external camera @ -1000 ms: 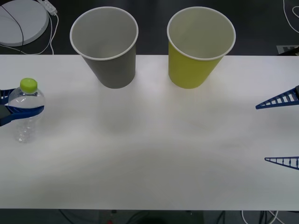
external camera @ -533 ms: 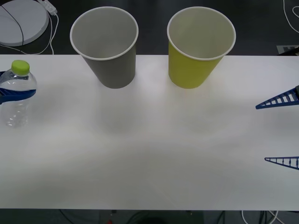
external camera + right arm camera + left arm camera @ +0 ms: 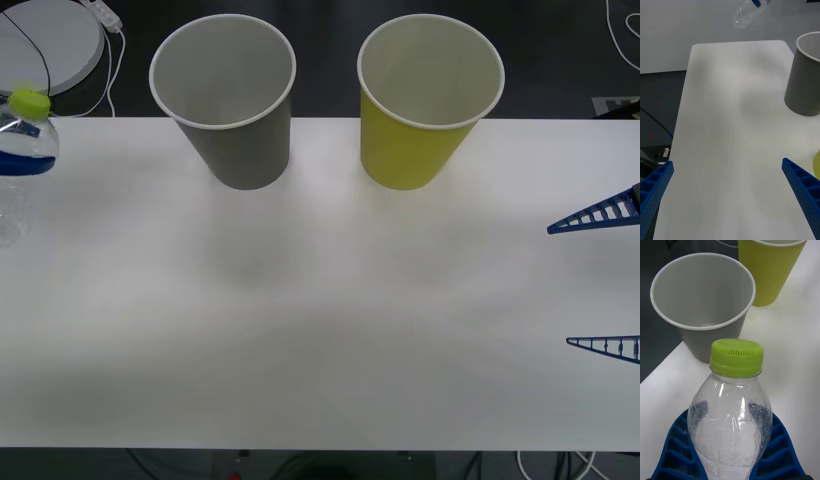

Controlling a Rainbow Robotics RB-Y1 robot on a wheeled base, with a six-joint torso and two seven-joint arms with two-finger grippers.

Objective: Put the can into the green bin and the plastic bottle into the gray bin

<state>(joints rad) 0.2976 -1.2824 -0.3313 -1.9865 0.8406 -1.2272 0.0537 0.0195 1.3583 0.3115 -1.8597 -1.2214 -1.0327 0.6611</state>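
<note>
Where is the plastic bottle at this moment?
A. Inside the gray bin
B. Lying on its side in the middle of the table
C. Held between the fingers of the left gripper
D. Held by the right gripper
C: in the left wrist view the blue ribbed fingers of the left gripper clasp the plastic bottle, with the gray bin beyond it.
</note>
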